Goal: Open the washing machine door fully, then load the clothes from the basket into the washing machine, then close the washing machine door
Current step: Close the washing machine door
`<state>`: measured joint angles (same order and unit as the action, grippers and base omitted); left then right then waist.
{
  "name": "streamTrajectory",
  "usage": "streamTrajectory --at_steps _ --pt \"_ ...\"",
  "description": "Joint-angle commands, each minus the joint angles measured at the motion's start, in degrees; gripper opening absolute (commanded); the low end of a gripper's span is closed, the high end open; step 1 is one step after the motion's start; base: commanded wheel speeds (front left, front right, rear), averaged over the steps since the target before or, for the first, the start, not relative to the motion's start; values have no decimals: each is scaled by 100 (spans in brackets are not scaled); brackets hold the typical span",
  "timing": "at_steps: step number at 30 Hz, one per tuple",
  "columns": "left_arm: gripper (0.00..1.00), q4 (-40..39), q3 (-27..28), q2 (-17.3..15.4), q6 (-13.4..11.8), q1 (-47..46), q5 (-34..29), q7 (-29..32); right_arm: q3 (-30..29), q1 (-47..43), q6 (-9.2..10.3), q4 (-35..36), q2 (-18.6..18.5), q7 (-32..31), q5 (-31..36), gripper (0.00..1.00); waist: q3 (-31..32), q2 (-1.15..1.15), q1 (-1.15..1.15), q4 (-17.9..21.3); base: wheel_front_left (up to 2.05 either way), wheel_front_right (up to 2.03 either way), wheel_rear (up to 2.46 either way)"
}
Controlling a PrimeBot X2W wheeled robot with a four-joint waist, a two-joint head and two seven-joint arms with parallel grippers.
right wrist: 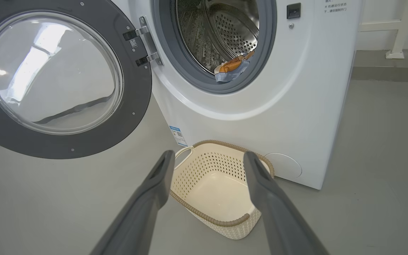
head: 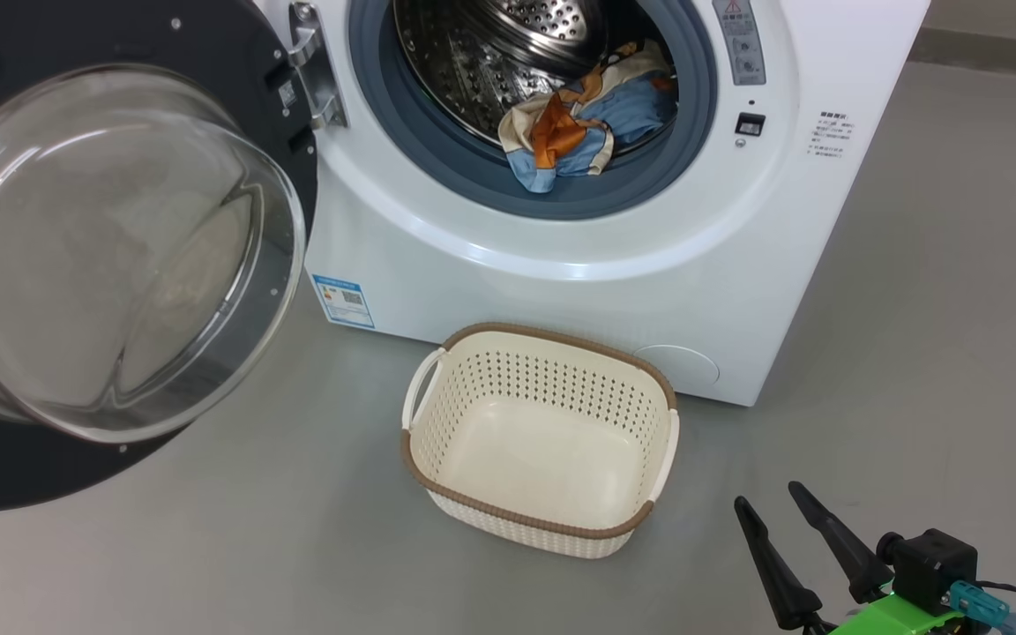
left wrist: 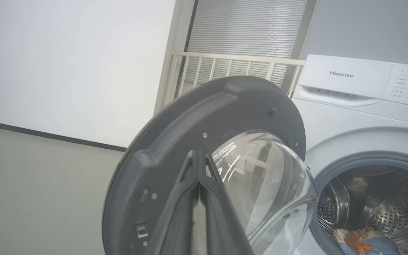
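Left wrist view adds the washing machine (head: 561,265) top control panel (left wrist: 349,76). It also shows the left end effector (left wrist: 198,157) pinched together and empty, at the inner face of the washing machine door (head: 111,256), maybe touching, hard to tell. Head view: door wide open on the machine's hinge side, right end effector (head: 768,494) spread wide, empty, out front. Basket (head: 552,339) on the floor (head: 296,547) just before the machine, empty. Clothes (head: 583,119) at the drum (head: 490,44) front lip

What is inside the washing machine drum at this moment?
A bundle of clothes, light blue, orange and cream, lies at the front of the steel drum, one corner overlapping the grey-blue gasket. The drum floor beneath the bundle is covered, so anything under it cannot be seen.
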<state>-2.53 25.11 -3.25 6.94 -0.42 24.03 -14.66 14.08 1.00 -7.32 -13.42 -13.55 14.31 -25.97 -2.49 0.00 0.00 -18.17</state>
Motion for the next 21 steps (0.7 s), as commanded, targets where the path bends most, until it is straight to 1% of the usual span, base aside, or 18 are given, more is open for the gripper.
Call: streamTrajectory --at_steps 1,5,8,12,15,18,21 --pt "0 -141 436 -484 42 -488 163 -34 79 1 -17 177 -32 69 -26 100 -61 0 0 23 0 0 0" --pt "0 149 629 -1204 52 -1133 617 -34 33 6 -17 211 -37 69 -3 100 -180 0 0 68 0 0 0" --pt "0 565 743 -1733 53 -1611 1074 -34 -2 42 -17 238 -50 69 14 100 -289 0 0 110 0 0 0" --pt "0 1397 919 -2344 54 -2264 1838 -34 -28 96 -17 273 -80 69 42 100 -448 0 0 179 0 0 0" --pt "0 2229 827 -2861 54 -2624 2363 20 -42 143 -17 295 -102 69 59 100 -573 0 0 241 0 0 0" --pt "0 2976 704 -3297 54 -2972 2905 386 -49 190 -17 307 -118 69 71 100 -681 0 0 297 0 0 0" --pt "0 3609 535 -3645 54 -3247 3410 992 -36 220 -17 314 -121 69 78 100 -758 0 0 350 0 0 0"
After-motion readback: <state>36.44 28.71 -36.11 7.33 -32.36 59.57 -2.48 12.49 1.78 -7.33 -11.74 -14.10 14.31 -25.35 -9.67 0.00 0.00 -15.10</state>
